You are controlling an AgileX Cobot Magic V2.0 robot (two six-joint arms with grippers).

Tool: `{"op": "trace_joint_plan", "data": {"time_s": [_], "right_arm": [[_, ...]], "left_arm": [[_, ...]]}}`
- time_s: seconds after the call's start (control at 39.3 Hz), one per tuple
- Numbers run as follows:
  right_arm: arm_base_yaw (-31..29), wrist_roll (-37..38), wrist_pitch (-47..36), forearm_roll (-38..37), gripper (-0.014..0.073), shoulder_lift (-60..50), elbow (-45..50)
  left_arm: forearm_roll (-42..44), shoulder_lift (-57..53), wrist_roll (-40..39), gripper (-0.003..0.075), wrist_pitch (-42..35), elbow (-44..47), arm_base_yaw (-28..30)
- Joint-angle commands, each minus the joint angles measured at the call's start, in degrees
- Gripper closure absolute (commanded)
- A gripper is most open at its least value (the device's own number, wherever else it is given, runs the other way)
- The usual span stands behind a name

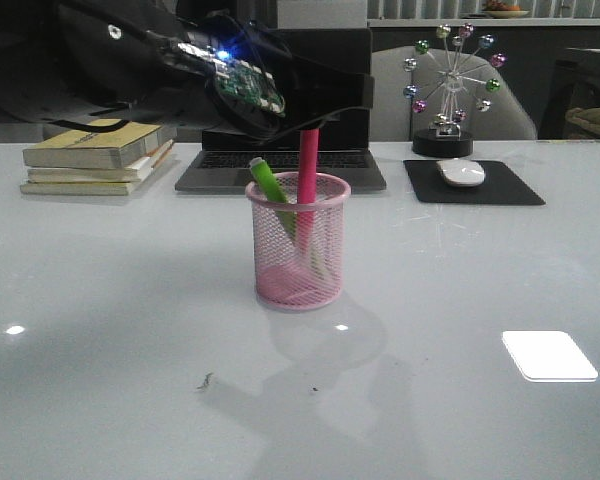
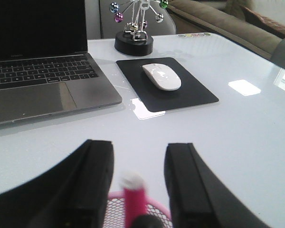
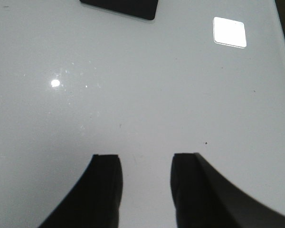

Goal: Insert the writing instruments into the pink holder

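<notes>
**Both markers in the pink cup, our left gripper above the pink one**

We are looking at a pink wire-mesh holder [image 1: 299, 243] that is standing upright on the white table [image 1: 100, 300], in front of the laptop [image 1: 280, 160]. Inside it the green marker [image 1: 271, 185] is leaning toward our left side, with its upper end resting over the rim. The pink marker [image 1: 307, 165] is standing almost straight in the holder and is rising well above the rim.

Our left gripper [image 1: 325, 105] is hanging over the holder, at the top of the pink marker. In the left wrist view its fingers [image 2: 97, 175] are spread, and the whitish end of the pink marker [image 2: 131, 197] is showing between them, nearer to one finger. We cannot tell if that finger is touching the marker, because the end is blurred; the other finger is clearly apart from it. The rim of the holder [image 2: 156, 206] is showing just below.

Our right gripper [image 3: 145, 183] is visible only in its own wrist view. Its fingers [image 3: 104, 185] are also spread and are holding nothing, with the bare table under them.

Farther back on the table we are seeing a pile of books [image 1: 95, 158], a black mouse pad [image 1: 500, 185] with a white mouse [image 1: 461, 172] on it, and a small ferris-wheel ornament [image 1: 450, 90] with coloured balls behind the pad.
</notes>
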Motion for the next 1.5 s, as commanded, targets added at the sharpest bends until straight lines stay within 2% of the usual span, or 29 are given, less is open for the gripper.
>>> {"op": "trace_joint_plan", "data": {"time_s": [0.0,0.15,0.38,0.66,1.07,1.3,1.48], "right_arm": [[-0.38,-0.03,-4.15,-1.03,0.0211,0.00,-1.53],[-0.38,-0.03,-4.15,-1.03,0.0211,0.00,-1.53],[-0.38,-0.03,-4.15,-1.03,0.0211,0.00,-1.53],[-0.38,-0.03,-4.85,-1.03,0.0211,0.00,-1.53],[-0.38,-0.03,-5.02,-1.03,0.0211,0.00,-1.53],[1.24,-0.03,-4.84,-0.97,0.0211,0.00,-1.53],[2.79,-0.03,-4.59,-0.97,0.0211,0.00,-1.53]], "left_arm": [[0.59,-3.00,-0.47,0.0302,-5.91,-1.49,-0.46],[0.59,-4.80,-0.25,0.0333,-7.79,-1.49,0.10],[0.68,-14.23,5.75,0.0346,-0.95,-1.49,4.39],[8.06,-32.54,5.83,0.0346,20.13,-1.49,15.21],[8.16,-51.68,5.83,0.0346,41.91,-0.95,33.42],[8.16,-61.24,5.83,0.0346,46.29,6.33,41.39],[7.84,-68.23,5.83,0.0346,46.79,13.25,41.78]]}}
